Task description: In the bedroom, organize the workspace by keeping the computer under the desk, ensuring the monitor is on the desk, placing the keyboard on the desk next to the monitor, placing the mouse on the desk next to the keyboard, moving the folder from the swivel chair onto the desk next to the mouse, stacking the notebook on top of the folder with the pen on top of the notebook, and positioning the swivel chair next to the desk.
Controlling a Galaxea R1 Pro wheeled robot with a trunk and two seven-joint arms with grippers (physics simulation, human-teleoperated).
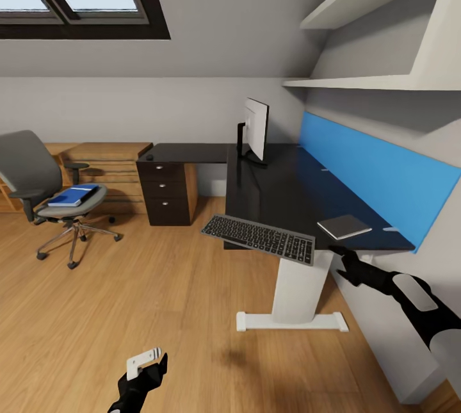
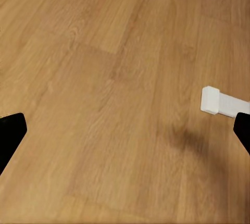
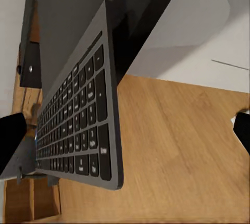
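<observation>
The keyboard [image 1: 259, 238] [image 3: 78, 130] lies tilted across the front edge of the black desk [image 1: 288, 189], half overhanging the floor. My right gripper [image 1: 342, 260] is open just beyond the keyboard's right end, by the desk's corner, holding nothing. The monitor [image 1: 255, 128] stands at the back of the desk. The dark grey notebook [image 1: 344, 226] lies near the blue panel. At the left is the swivel chair [image 1: 29, 173], with the blue folder [image 1: 73, 196] on its seat. My left gripper [image 1: 146, 365] hangs open and low over the floor. Computer and pen are out of view; the mouse is at the left end of the desk's left wing.
A black drawer unit [image 1: 168, 194] stands under the desk's left wing, with a wooden dresser [image 1: 105, 163] behind the chair. The desk's white leg and foot [image 1: 291, 320] [image 2: 216, 100] rest on the plank floor. White shelves [image 1: 378, 83] hang above the desk.
</observation>
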